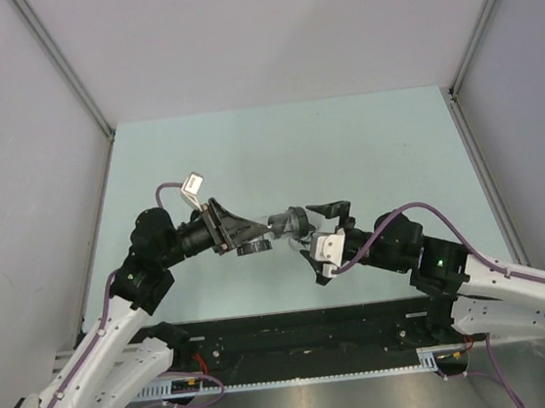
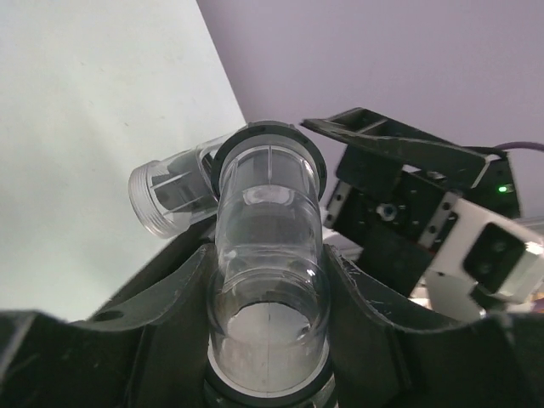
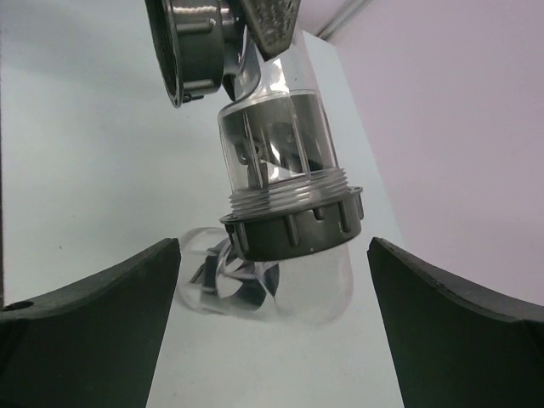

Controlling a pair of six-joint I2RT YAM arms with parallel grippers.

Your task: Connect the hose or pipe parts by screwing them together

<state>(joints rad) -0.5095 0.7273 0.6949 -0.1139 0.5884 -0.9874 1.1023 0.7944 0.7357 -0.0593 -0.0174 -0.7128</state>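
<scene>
The pipe parts are clear plastic with dark grey ring nuts. My left gripper (image 1: 249,232) (image 2: 268,280) is shut on a clear straight tube (image 2: 270,229), held above the table. At the tube's far end a ribbed dark ring (image 3: 293,228) (image 1: 292,223) sits on a clear thread. A clear elbow piece (image 3: 314,289) (image 2: 166,200) sticks out sideways beyond that ring. A second dark ring (image 3: 191,51) is at the tube's gripped end. My right gripper (image 1: 313,229) (image 3: 274,248) stands open, its fingers (image 3: 102,323) on either side of the ribbed ring without touching it.
The pale green table (image 1: 364,144) is closed in by grey walls with aluminium posts (image 1: 65,65) at the back corners. Purple cables (image 1: 421,209) run along both arms. A black rail (image 1: 297,334) lies at the near edge.
</scene>
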